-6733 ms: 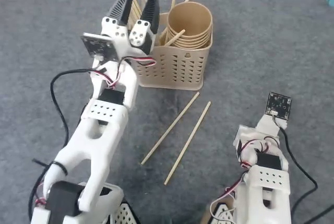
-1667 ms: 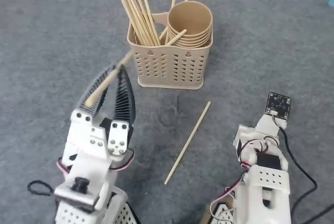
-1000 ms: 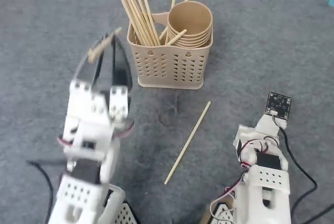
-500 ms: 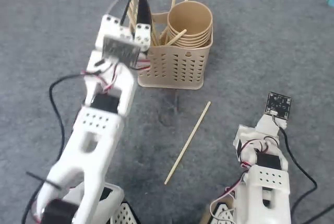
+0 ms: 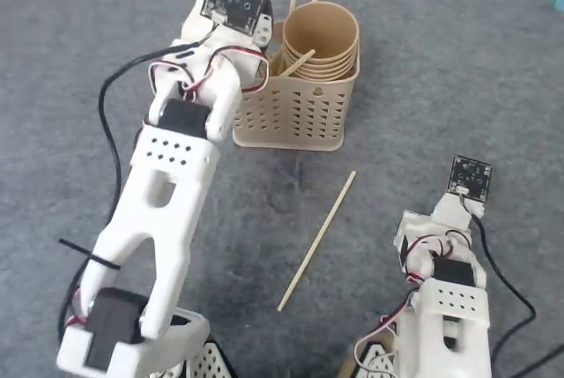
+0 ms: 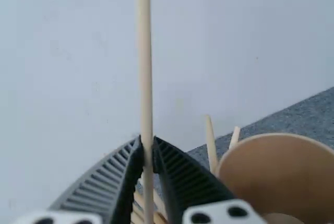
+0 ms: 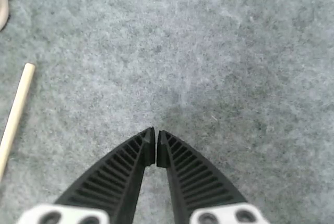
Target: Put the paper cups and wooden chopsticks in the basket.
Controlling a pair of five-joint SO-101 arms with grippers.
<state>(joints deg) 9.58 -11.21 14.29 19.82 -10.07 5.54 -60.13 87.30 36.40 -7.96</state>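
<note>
Left wrist view: your left gripper [image 6: 147, 151] pinches a wooden chopstick [image 6: 142, 51], top cut off | high view: its arm [image 5: 167, 184] hides part of the basket [image 5: 300, 114] | right gripper [image 7: 156, 148] pressed closed, empty.

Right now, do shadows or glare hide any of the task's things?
High view: even light, a faint shadow by the basket, none masking the loose chopstick. Left wrist view: the held chopstick stands clear against a bright wall. Right wrist view: a soft dark patch on the mat before the shut jaws.
</note>
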